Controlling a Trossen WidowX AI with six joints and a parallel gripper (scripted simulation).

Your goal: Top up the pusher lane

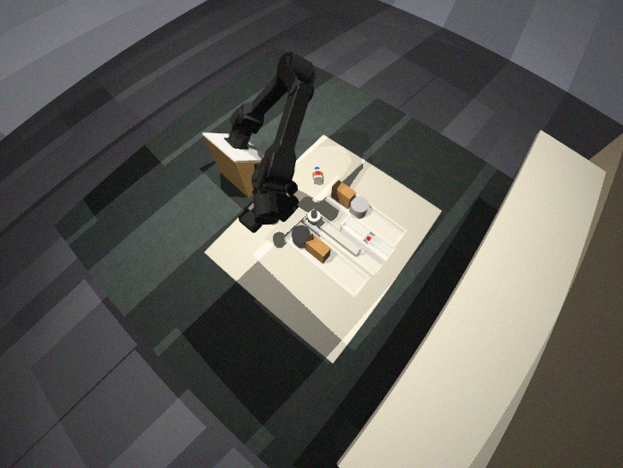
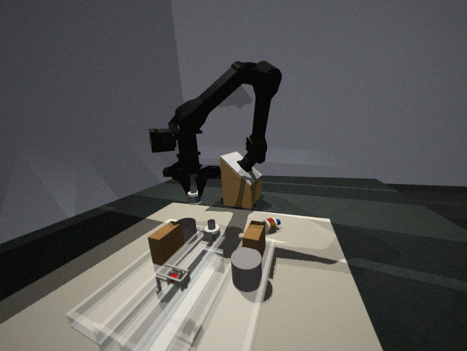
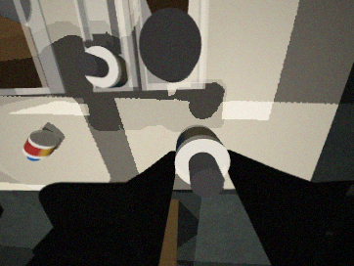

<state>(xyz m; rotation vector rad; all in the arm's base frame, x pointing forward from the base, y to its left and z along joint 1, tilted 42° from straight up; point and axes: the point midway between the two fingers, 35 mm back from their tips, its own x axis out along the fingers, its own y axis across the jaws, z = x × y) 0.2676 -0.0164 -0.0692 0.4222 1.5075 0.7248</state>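
My gripper [image 2: 193, 193] [image 3: 199, 155] is shut on the loose jar [image 2: 193, 200] [image 3: 203, 146], which has a white top, a dark grey knob and a dark blue patch. It holds the jar upright or nearly so, above the table near its robot-side edge. The matching jar [image 1: 314, 217] [image 2: 209, 236] [image 3: 115, 68] stands at the robot-side front end of the middle lane. The long pale pusher part [image 1: 340, 238] runs back behind it. The low front stop and the contact at the pusher plate are not clear.
A red-banded jar [image 1: 317, 174] [image 2: 270, 224] [image 3: 38, 147] with a blue cap lies on its side. Beside the lane are a dark grey cylinder [image 1: 301, 236] [image 3: 170, 44] with a brown block [image 1: 317, 248] [image 2: 165, 243], and another grey cylinder [image 1: 359, 206] [image 2: 246, 270] with a brown block [image 1: 342, 193] [image 2: 253, 237].
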